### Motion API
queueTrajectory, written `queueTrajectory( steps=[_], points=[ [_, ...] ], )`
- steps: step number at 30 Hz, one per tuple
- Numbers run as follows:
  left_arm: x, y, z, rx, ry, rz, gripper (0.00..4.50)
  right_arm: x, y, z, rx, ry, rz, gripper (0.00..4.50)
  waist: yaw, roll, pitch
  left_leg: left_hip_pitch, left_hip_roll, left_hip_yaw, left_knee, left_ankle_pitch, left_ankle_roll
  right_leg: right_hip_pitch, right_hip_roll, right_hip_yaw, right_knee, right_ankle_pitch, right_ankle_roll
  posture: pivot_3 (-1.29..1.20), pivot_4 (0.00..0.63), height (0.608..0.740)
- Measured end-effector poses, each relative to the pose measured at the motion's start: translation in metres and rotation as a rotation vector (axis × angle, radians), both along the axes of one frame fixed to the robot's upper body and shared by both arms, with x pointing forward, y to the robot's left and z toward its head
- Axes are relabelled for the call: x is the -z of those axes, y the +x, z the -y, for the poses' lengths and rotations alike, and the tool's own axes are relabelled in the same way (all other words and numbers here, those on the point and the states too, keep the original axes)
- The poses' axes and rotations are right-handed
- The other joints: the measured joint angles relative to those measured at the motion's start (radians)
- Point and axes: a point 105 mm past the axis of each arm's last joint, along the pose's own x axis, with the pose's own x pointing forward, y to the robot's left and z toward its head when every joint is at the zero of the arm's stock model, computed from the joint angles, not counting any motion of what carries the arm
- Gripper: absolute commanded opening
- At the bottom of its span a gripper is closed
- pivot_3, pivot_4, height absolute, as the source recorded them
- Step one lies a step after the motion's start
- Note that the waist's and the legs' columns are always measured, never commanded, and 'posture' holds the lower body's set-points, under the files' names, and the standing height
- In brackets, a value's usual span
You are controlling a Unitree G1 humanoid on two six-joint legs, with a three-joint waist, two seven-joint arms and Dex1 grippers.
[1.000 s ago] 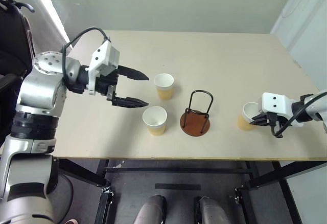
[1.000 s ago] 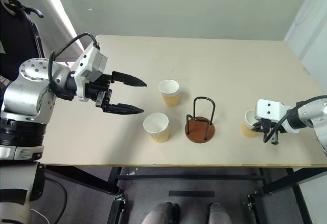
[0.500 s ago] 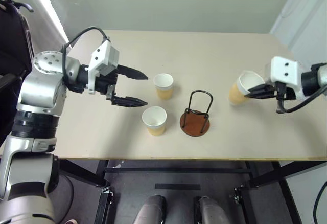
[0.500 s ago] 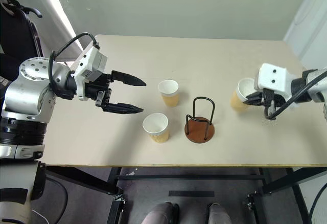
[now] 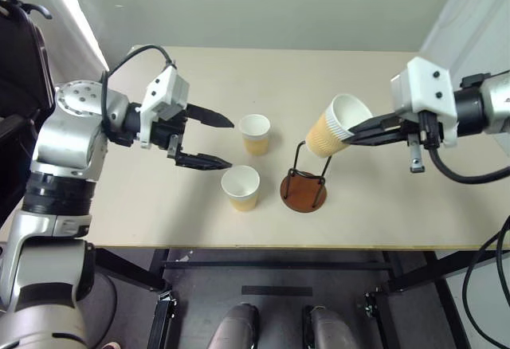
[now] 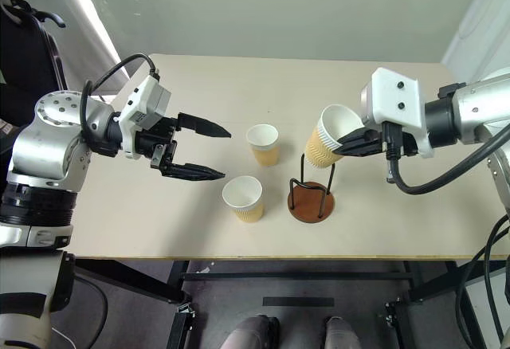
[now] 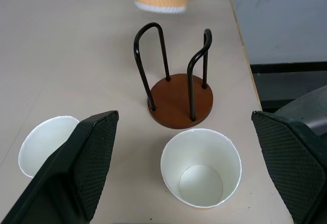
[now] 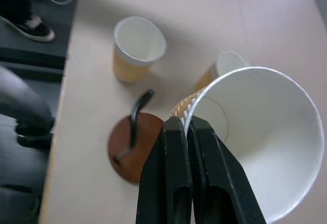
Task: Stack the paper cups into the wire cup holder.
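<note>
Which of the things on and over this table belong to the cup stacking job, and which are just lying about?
Belongs to the job:
- held paper cup, pinched at its rim by the right gripper
- two paper cups standing on the table
- wire cup holder
- left gripper, open

Lying about:
- the table carries nothing else

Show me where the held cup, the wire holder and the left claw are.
held cup [image 5: 333, 128], left eye view, on its ribbed side wall.
wire holder [image 5: 304, 193], left eye view, on its brown base.
left claw [image 5: 222, 141], left eye view, midway between its open fingertips.
</note>
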Motion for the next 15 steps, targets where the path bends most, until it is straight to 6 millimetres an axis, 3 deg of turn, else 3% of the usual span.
queueTrajectory(
  steps=[15],
  points=[
    [-0.001, -0.001, 0.000, -0.005, 0.004, -0.004, 4.50, 0.028, 0.007, -0.017, -0.063, -0.038, -0.051, 0.03, -0.001, 0.000, 0.000, 0.000, 0.000, 0.000, 0.000, 0.000, 0.001, 0.000, 0.000, 0.000, 0.000, 0.000, 0.000, 0.00, 0.150, 0.740]
  ],
)
